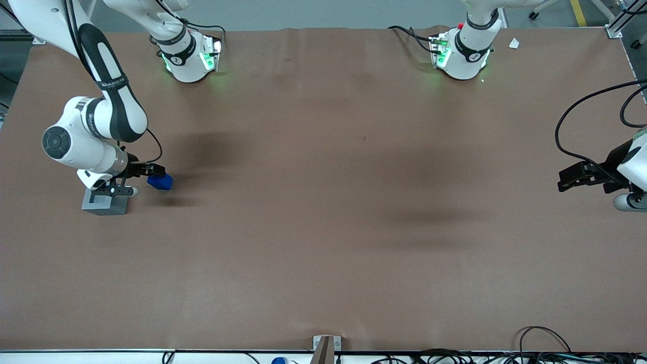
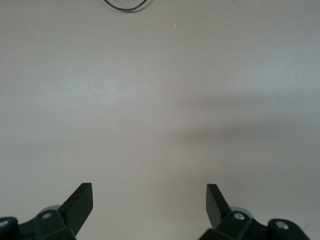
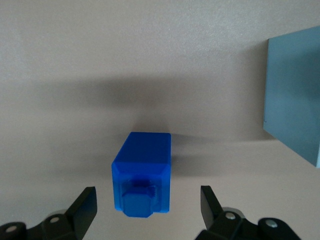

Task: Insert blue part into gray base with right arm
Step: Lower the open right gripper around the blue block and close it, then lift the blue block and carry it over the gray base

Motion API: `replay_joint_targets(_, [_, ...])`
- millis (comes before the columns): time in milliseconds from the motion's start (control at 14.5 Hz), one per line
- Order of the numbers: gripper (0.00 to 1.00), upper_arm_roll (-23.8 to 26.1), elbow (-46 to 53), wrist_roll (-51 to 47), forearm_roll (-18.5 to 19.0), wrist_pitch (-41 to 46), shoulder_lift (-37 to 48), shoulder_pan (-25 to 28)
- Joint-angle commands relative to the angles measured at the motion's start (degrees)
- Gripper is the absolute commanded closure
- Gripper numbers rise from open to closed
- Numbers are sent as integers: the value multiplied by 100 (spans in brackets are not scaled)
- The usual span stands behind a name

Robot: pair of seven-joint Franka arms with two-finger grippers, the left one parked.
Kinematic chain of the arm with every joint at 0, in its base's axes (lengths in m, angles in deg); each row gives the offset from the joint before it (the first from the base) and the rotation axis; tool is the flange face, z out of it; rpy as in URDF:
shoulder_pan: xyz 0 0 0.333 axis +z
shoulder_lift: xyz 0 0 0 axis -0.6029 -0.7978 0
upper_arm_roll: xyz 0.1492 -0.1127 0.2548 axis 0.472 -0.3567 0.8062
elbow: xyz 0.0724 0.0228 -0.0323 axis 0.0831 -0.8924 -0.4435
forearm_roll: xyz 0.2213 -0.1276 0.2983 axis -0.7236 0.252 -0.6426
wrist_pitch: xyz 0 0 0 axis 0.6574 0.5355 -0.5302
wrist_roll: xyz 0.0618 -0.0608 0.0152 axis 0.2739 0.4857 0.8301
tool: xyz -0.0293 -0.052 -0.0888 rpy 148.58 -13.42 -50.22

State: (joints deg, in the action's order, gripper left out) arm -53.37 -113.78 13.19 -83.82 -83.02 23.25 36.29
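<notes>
Here, the end effector (image 3: 145, 205) (fingers apart) straddles the blue part (image 3: 142, 170), ungripped.

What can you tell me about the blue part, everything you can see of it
The blue part is a small bright-blue block, plastic by its look, with chamfered edges and a narrower square stud on the end facing the wrist camera. It lies on its side on the brown table, beside the gray base but apart from it. The right arm's end effector is open, one finger on either side of the stud end, and nothing grips the part yet.
</notes>
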Motion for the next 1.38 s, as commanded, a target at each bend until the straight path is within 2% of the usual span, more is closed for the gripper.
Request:
replay_joint_targets(0, [10,-3,-65,84,-263,-84,-24,26])
replay_joint_targets(550, [19,-3,-65,92,-316,-242,-288,17])
replay_joint_targets(688, [31,-3,-65,92,-316,-242,-297,26])
replay_joint_targets(963, [68,-11,-47,84,-316,-224,-288,35])
replay_joint_targets(1170, [85,-11,-38,84,-316,-216,-271,17])
replay_joint_targets(1307, [88,-11,-38,92,-316,-180,-262,8])
